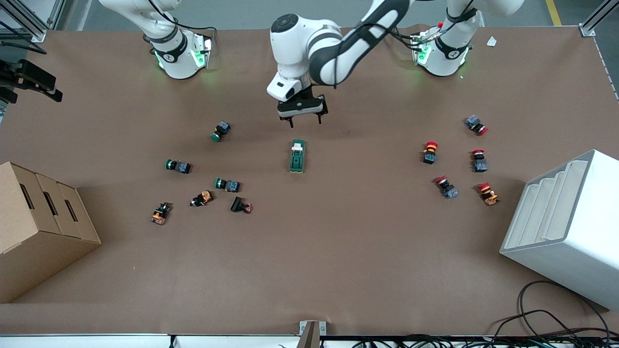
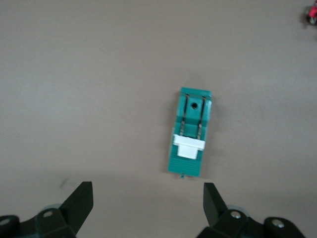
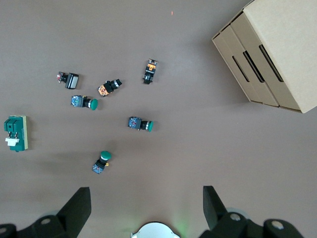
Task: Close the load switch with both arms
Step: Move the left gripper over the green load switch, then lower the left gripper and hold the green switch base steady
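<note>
While the left gripper [image 1: 305, 121] is hanging over bare table just beside the switch [image 1: 297, 156], its fingers [image 2: 79, 201] are standing wide apart with nothing between them. That switch is lying flat near the middle of the table [image 1: 338, 251], its white lever [image 2: 188, 147] sitting at the end toward the arm bases, and the left wrist view is showing the whole green block [image 2: 190, 131] untouched, apart from both fingertips.

Over at the other end, the right arm is waiting high near its own base, its gripper [image 3: 146, 208] at the left edge of the front view; its wrist camera is showing the fingers spread open above the table, looking down on a scatter of green-capped buttons [image 3: 140, 123] and the cardboard box [image 3: 270, 52]. Red-capped buttons [image 1: 430, 152] are lying toward the left arm's end, near a white rack [image 1: 566, 222].
</note>
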{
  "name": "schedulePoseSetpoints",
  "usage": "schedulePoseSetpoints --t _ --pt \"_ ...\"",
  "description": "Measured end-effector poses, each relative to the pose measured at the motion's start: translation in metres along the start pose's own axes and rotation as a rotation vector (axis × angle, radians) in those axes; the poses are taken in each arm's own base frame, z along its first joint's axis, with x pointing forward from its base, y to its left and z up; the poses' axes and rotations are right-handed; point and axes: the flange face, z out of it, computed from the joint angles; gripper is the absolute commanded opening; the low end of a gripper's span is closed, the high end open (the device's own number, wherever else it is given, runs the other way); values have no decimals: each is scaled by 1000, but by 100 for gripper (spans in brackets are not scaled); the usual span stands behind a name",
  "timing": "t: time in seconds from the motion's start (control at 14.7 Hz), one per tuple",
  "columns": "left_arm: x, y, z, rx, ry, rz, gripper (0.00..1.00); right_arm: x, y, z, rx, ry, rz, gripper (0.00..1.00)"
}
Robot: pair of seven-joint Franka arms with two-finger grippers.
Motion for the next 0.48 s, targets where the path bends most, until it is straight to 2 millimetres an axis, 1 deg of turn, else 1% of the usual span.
schedulePoseSetpoints --t 0.14,0.2,0.34,0.48 --pt "-27 10 25 -5 67 -21 98 2 0 3 0 -7 2 100" --pt "-41 13 38 -9 100 -32 98 6 1 9 0 -18 4 100" --pt "-68 18 63 -26 172 -49 99 22 4 27 -1 -42 9 100" --pt "-88 19 85 -58 251 -54 98 44 11 51 0 -51 20 100"
